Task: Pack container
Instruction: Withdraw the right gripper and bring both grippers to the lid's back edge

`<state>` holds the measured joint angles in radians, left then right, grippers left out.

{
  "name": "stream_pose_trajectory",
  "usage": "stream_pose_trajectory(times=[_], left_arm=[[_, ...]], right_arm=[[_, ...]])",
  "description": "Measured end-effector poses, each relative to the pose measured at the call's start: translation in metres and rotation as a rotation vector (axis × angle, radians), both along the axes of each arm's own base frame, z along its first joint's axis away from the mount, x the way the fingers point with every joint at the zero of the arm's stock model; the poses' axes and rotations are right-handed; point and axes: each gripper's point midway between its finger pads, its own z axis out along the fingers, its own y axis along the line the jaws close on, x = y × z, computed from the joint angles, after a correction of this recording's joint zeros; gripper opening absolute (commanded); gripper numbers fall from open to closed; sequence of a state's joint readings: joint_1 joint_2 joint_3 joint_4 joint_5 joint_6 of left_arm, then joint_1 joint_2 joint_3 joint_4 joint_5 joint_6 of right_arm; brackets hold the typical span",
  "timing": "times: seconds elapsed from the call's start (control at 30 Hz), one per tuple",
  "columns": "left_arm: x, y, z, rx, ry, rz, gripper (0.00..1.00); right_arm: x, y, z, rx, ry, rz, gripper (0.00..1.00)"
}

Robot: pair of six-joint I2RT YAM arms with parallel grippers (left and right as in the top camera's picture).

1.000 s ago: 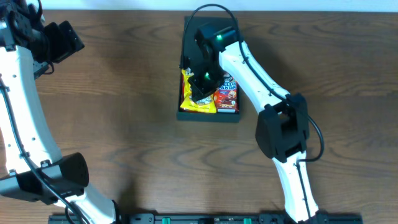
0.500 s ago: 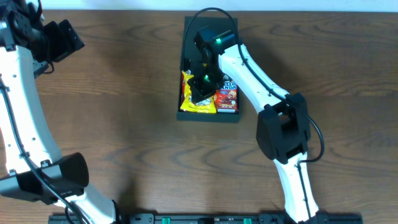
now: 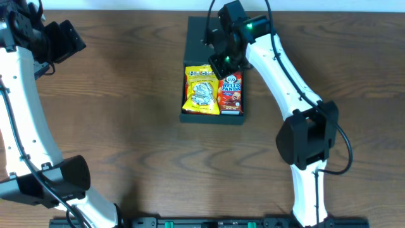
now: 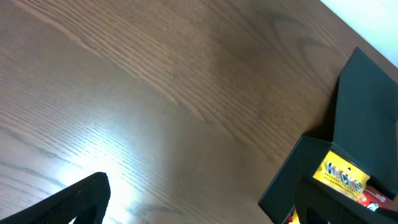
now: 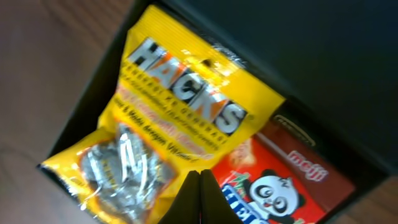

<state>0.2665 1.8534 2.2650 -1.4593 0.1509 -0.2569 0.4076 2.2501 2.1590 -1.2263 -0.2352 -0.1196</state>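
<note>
Container (image 3: 212, 118), one, dark teal-green, stands at the middle of the bench's (image 3: 126, 126) far edge, its single flap lid (image 3: 197, 38) folded back flat toward that edge. At least three packets lie inside: one yellow Hacks bag (image 3: 201, 88) on top of a red packet, beside one red Hello Panda box (image 3: 231, 96). The right gripper (image 5: 199, 183) hangs over the packets' far ends, fingers pressed together with nothing between them; its arm covers part of the lid. The left gripper (image 3: 71, 39) sits near the far left corner, fingers spread wide and empty. From its wrist camera, only the packets' tops show above the container wall.
</note>
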Motion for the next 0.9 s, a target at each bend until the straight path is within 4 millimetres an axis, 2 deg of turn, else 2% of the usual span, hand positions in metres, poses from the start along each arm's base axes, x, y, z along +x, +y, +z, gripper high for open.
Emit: stream_pose_trajectory(times=[0.5,0.73,0.83,0.9], left_arm=[[0.000,0.000,0.000,0.000,0.000,0.000,0.95],[0.000,0.000,0.000,0.001,-0.001,-0.001,0.95],[0.000,0.000,0.000,0.002,-0.001,-0.003,0.95],[0.001,0.000,0.000,0.002,-0.002,-0.005,0.99]], right_arm=[[-0.010,0.012,-0.053,-0.052,0.104,0.021,0.02],[-0.011,0.012,-0.054,-0.056,0.112,0.021,0.02],[-0.013,0.011,-0.047,-0.058,0.116,0.020,0.02],[-0.008,0.012,-0.036,-0.052,0.093,0.018,0.02]])
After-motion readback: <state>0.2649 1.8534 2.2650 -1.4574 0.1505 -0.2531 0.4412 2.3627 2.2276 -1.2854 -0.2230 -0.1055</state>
